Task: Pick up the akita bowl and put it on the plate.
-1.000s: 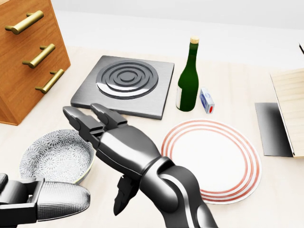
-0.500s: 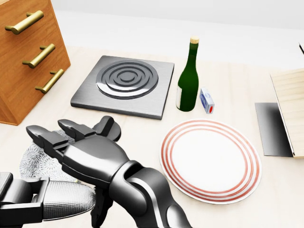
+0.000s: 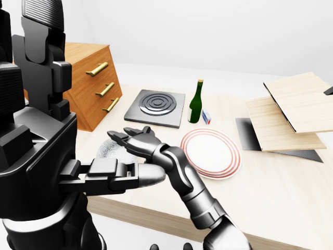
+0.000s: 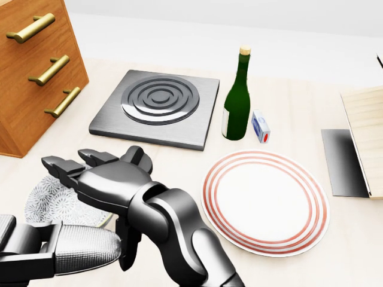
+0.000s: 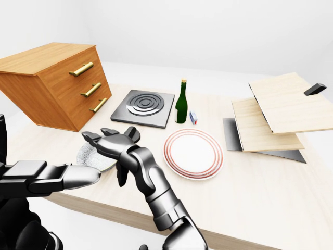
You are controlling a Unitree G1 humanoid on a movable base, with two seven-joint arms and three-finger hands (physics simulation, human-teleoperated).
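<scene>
Shifted leftward, right hand (image 4: 105, 179) is spread open over floral-grey akita bowl (image 4: 51, 200) left of plate (image 4: 266, 206); boards (image 5: 270, 122) are shown whole by eye views only.

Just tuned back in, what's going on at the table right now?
The right hand reaches across with its fingers spread open over the akita bowl, which sits on the table at the head view's lower left and is not gripped yet. The plate lies to the bowl's right with nothing on it. The left hand pokes in at the bottom-left edge beside the bowl; its grip cannot be told.
</scene>
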